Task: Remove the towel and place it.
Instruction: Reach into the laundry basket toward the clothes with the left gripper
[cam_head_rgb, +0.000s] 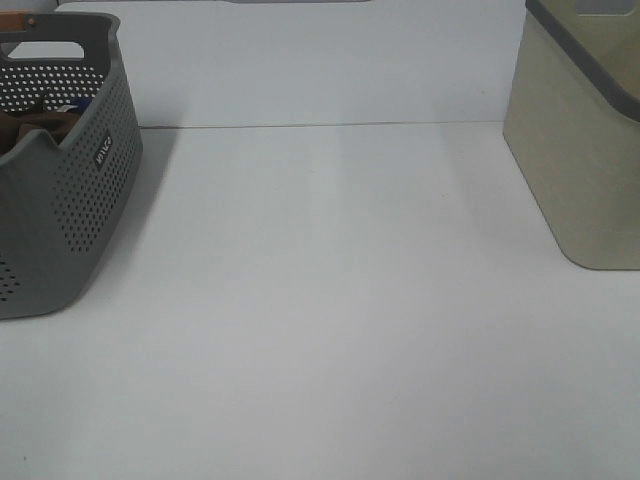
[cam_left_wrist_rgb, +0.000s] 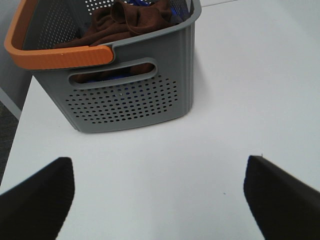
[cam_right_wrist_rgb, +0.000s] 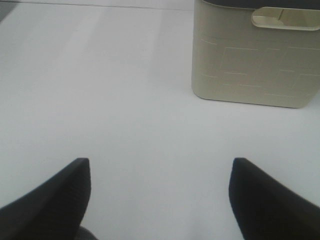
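The dark brown towel (cam_left_wrist_rgb: 125, 22) lies crumpled inside the grey perforated basket (cam_left_wrist_rgb: 125, 100), on top of a blue item. In the exterior high view only a bit of the towel (cam_head_rgb: 35, 125) shows over the rim of the basket (cam_head_rgb: 70, 200) at the far left. My left gripper (cam_left_wrist_rgb: 160, 195) is open and empty above the bare white table, a short way in front of the basket's handle end. My right gripper (cam_right_wrist_rgb: 160, 195) is open and empty above the table, short of the beige bin. Neither gripper shows in the exterior high view.
A beige bin (cam_head_rgb: 580, 140) with a dark grey rim stands at the right; the right wrist view shows it (cam_right_wrist_rgb: 255, 55) too. The basket has an orange handle (cam_left_wrist_rgb: 55, 55). The white table (cam_head_rgb: 330, 300) meets a wall at the back. Its edge (cam_left_wrist_rgb: 17, 115) runs beside the basket.
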